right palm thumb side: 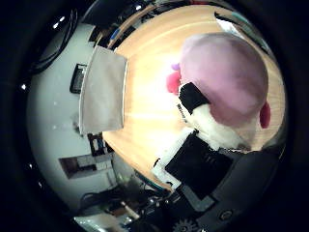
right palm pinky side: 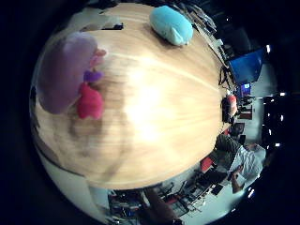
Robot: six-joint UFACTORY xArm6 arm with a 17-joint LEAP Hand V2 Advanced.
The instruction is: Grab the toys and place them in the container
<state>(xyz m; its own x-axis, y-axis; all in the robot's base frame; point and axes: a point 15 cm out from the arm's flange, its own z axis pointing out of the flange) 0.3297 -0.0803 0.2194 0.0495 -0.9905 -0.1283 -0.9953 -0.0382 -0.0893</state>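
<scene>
Pale wood-grain bench (right palm pinky side: pixel 154 117) is filling most of both palm views, with a cluttered workroom curving round its edge. Sitting at the bench's far edge in the thumb-side view is a grey fabric container (right palm thumb side: pixel 102 92), box-shaped with soft walls — it is standing well apart from the toys.

Largest of the toys is a soft lilac-pink plush toy (right palm thumb side: pixel 227 82), rounded and fuzzy, with small bright pink and purple parts sticking out from its side. It is looming large in the thumb-side view, so it is lying close to the palm, and it is showing again at the side of the little-finger view, resting on or just above the wood; which of the two I cannot tell.

A white and black hand (right palm thumb side: pixel 198 145) is reaching in beside this plush, one of its fingers (right palm thumb side: pixel 193 99) lying against the toy's side. Whether the fingers are curling round the toy or merely touching it cannot be told from what is showing.

Smaller and further off, a light turquoise plush toy (right palm pinky side: pixel 171 25) — oval and smooth-looking — is lying on the bench near its far edge, well apart from the lilac one.
</scene>
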